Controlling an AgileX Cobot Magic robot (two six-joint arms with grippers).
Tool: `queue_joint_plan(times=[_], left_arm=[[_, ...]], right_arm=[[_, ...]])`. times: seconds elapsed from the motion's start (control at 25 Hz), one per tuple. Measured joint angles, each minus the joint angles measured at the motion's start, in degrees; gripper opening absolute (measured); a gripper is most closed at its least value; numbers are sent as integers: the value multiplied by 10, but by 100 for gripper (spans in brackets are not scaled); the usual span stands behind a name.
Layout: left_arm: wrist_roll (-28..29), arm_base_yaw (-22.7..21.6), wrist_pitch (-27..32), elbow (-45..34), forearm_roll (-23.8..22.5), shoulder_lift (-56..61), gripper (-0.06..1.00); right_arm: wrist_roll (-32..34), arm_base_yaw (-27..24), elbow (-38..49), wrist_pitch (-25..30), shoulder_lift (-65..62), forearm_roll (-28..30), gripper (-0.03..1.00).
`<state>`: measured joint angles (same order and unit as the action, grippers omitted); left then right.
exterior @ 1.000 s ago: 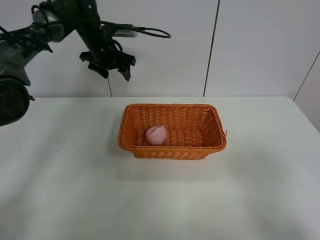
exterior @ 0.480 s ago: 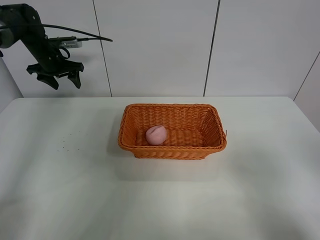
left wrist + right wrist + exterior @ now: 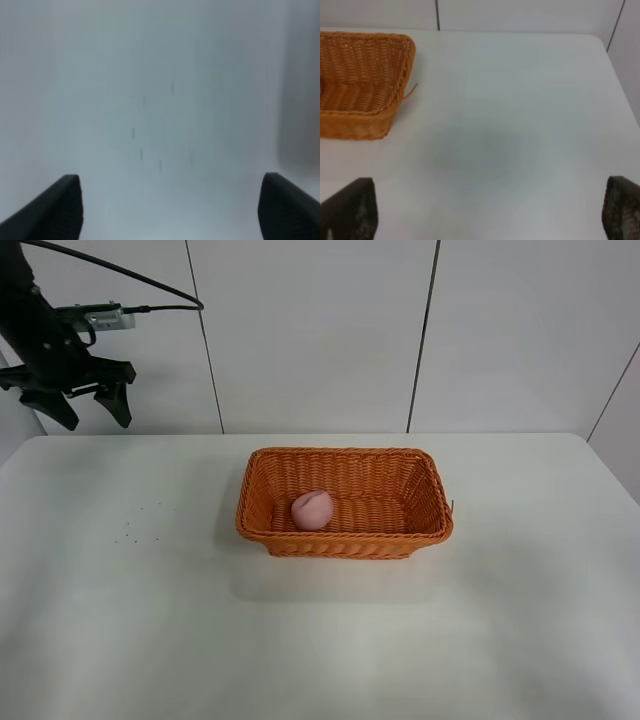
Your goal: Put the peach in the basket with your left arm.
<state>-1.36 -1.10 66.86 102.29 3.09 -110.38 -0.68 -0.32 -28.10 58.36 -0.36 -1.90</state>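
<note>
The pale pink peach point(image 3: 312, 509) lies inside the orange-brown wicker basket point(image 3: 420, 495), at its left end. My left gripper point(image 3: 85, 410) is open and empty, raised high at the far left, well away from the basket. Its wrist view shows both fingers point(image 3: 50, 210) spread wide over bare white table. My right gripper point(image 3: 490, 215) is open, its fingers at the picture's lower corners, to the right of the basket's end point(image 3: 380, 85). The right arm is out of the exterior high view.
The white table point(image 3: 320, 640) carries the basket near its middle. A few small dark specks point(image 3: 140, 525) mark the table at the left. White wall panels point(image 3: 320, 330) stand behind the table's back edge.
My left arm has swung away to the left from near the basket, the open empty gripper ending at the view's far left. The peach and basket have not moved.
</note>
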Motion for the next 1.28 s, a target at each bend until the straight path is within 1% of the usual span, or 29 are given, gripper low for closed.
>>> queue_joint_plan(times=[0.16,0.4,0.52,0.72,0.84,1.12,1.28], left_arm=[[0,0,0,-162,-1,155,75],[-3,0,0,-422,-31,401,75],[-3,0,-8,-536,-31,514,75],[-3,0,-43,-682,-31,702,75],[-2,0,-50,-728,-31,806,75],[-2,0,-64,-735,-31,1016,75],[-1,0,-64,-735,-31,1095,75]], right_arm=[[0,0,0,0,0,0,69],[0,0,0,0,0,0,69],[0,0,0,0,0,0,69],[0,0,0,0,0,0,69],[0,0,0,0,0,0,69],[0,0,0,0,0,0,69],[0,0,0,0,0,0,69]])
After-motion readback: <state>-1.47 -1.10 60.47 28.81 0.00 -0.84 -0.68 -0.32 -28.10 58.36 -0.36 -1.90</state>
